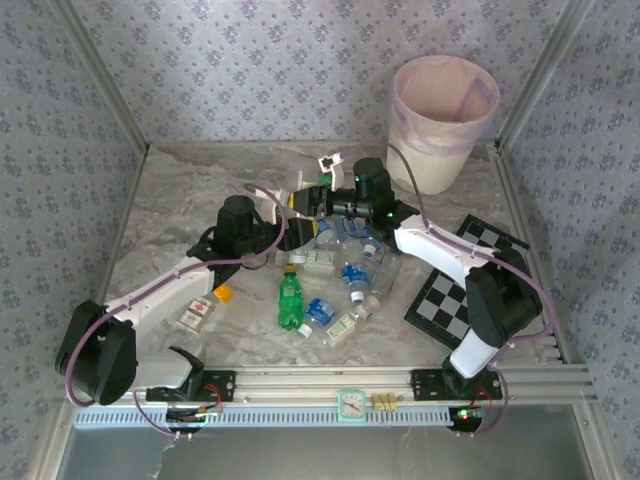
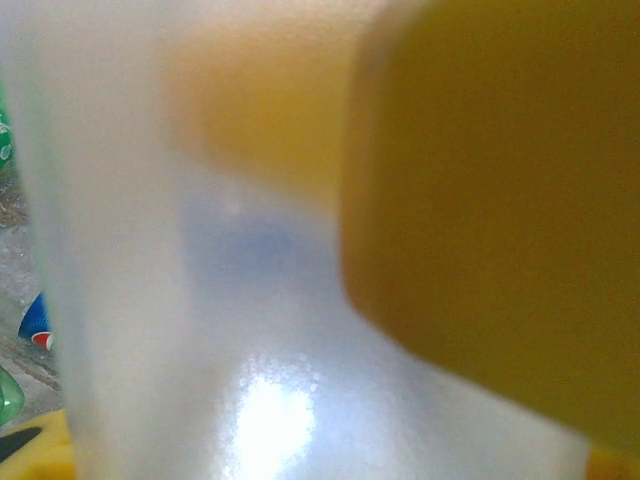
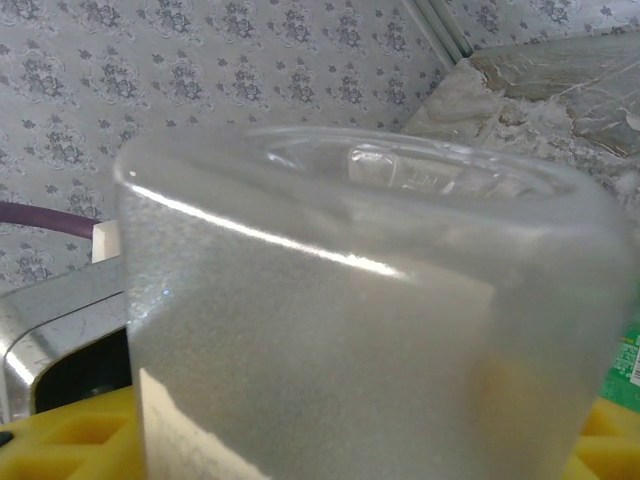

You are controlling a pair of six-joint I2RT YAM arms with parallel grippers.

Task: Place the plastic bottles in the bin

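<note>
A clear bottle (image 3: 360,300) loomed closest, sitting between the left gripper (image 1: 283,208) and right gripper (image 1: 312,203), well short of the bin (image 1: 432,150). The right one had clamped it; whether the left one clamped it, I couldn't tell. It looked light, slick and easily crushed; I judged a gentle mid-body squeeze safest.

frosted plastic bottle (image 3: 350,330) w/ glossy sheen

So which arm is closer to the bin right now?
Right. The right arm ends just left of the bin, slightly toward the bases; the left arm ends a little farther toward the bases.
</note>
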